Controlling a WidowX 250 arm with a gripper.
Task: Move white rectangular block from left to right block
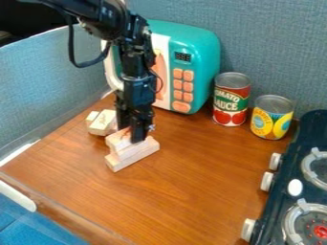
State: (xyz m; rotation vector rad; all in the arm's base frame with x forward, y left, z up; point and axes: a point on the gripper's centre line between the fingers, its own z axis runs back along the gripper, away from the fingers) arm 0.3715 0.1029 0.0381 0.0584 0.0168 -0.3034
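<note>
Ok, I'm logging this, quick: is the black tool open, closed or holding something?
Black tool: down at the pale wooden blocks; open or closed cannot be told.

Upper block [117,139]: pale, rectangular, partly hidden, positioned over the lower block [134,155]; contact unconfirmed. Lower block: pale, long, lying flat and slantwise on the counter [191,186]. Left block [103,122]: cream, lying near both.

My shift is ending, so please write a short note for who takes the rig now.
Gripper: low, at the upper block; grip cannot be told.
Where: upper block over the long block; pale blocks behind, to the left.
Done: upper block seems already placed on the right-hand one.
Left: probably check it sits steady, release if held, lift away.
</note>
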